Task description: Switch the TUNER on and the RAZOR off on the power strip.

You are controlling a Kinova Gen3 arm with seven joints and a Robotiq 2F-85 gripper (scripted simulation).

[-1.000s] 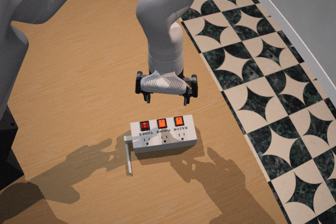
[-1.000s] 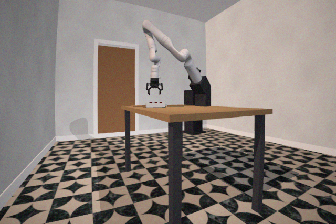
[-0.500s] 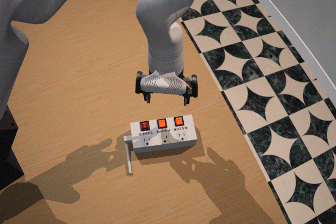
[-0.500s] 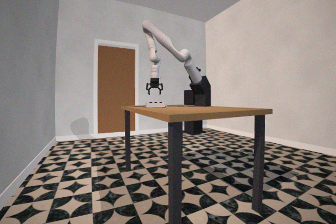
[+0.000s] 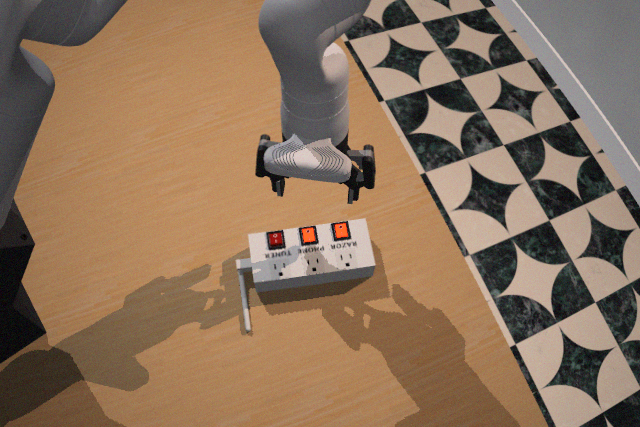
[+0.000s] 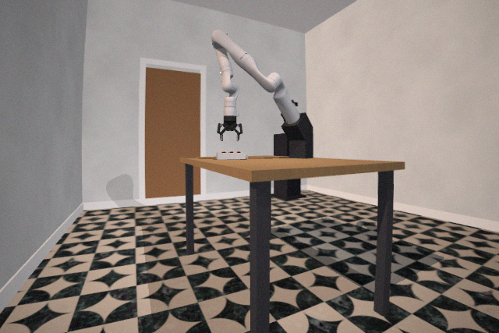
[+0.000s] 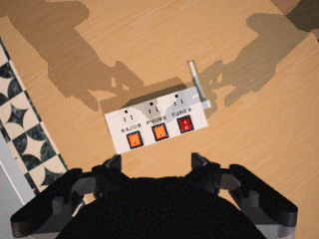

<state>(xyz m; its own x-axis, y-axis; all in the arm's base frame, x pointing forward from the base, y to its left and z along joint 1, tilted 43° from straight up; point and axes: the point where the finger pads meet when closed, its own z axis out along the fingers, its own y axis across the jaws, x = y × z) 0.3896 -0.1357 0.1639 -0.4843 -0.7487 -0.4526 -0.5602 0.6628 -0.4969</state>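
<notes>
White power strip (image 5: 310, 277) (image 6: 231, 156) (image 7: 157, 140) seemingly holds three empty sockets; the gripper (image 5: 315, 196) (image 6: 229, 138) (image 7: 157, 160) hovers above, fingers apart.

Tabletop (image 5: 155, 153) (image 6: 306, 164) (image 7: 259, 144): light wood look, fine grain, smooth. Power strip (image 5: 310, 276) (image 6: 231, 156) (image 7: 159, 120): white plastic look, smooth. Arm (image 5: 312, 45) (image 6: 245, 59): pale, smooth, soft sheen. Fingers (image 5: 279, 187) (image 6: 221, 137): dark, hard-looking. Floor tiles (image 5: 491, 195) (image 6: 169, 264) (image 7: 30, 144): marble look, veined dark green.
</notes>
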